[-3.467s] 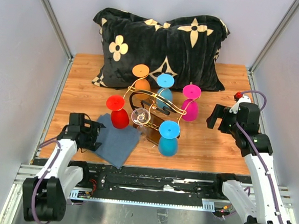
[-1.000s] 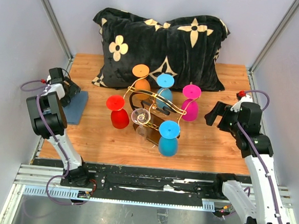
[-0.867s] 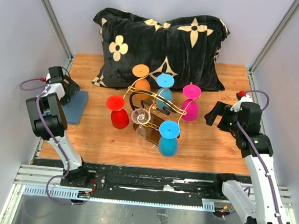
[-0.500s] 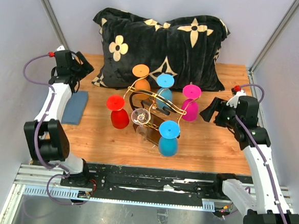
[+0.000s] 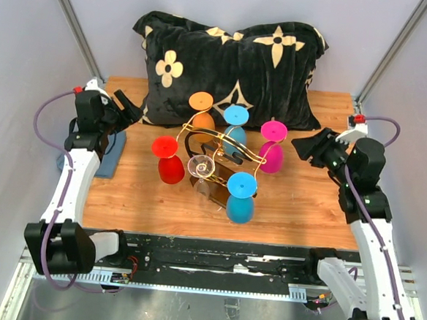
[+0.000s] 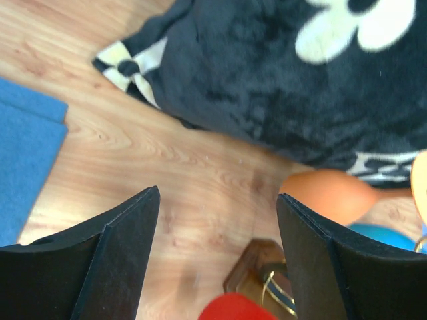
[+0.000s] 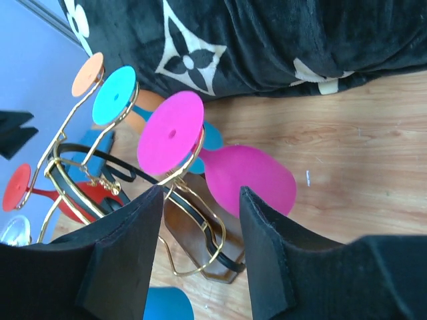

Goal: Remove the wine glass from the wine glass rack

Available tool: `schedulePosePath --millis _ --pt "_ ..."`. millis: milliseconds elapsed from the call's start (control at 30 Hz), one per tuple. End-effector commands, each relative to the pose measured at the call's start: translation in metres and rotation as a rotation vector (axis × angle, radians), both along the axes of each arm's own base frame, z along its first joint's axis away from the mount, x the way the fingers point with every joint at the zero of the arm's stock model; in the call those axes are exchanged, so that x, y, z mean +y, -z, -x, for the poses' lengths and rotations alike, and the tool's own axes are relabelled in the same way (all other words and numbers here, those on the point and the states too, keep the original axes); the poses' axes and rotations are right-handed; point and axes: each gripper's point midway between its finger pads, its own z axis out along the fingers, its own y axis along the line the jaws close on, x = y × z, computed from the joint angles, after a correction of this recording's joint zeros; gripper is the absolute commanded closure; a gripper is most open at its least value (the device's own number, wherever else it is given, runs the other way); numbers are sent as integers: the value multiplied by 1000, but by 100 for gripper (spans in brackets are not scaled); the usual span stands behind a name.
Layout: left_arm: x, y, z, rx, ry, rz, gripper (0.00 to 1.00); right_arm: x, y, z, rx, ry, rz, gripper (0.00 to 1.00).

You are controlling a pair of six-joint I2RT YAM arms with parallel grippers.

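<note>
Wooden worktop (image 5: pixel 305 210) carries the ornate gold wire wine glass rack (image 5: pixel 225 155) at centre. The magenta wine glass (image 5: pixel 272 155) hangs inverted on its right side. My right claw (image 7: pixel 200 193) is apart, empty, facing it. My left claw (image 6: pixel 217 195) is apart too. Risk: the glass foot snags the wire and tips the rack.

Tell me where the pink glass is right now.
In the top view, the pink glass hangs upside down on the right side of the rack, just right of the rear blue glass.
</note>
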Motion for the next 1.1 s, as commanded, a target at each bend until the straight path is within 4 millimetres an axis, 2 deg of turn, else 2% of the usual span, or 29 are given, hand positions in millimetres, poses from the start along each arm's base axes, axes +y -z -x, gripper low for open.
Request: schedulePosePath --millis 0,200,367,600,833,1067 --pt "-19 -5 24 -22 67 18 24 7 -17 -26 -36 -11 -68 50" --pt "-33 5 49 -1 113 76 25 15 -15 -44 -37 -39 -115 51" --pt "-28 1 63 -34 78 48 25 15 -18 -52 -50 -37 -119 59" --pt "-31 8 68 -3 93 66 24 19 -18 -58 -38 -54 -125 58" --pt "-33 7 74 -8 93 72 24 24 -18 -63 -35 -80 -136 59" --pt "-32 9 78 -5 88 71 23 29 -25 -66 -49 -112 -148 66"
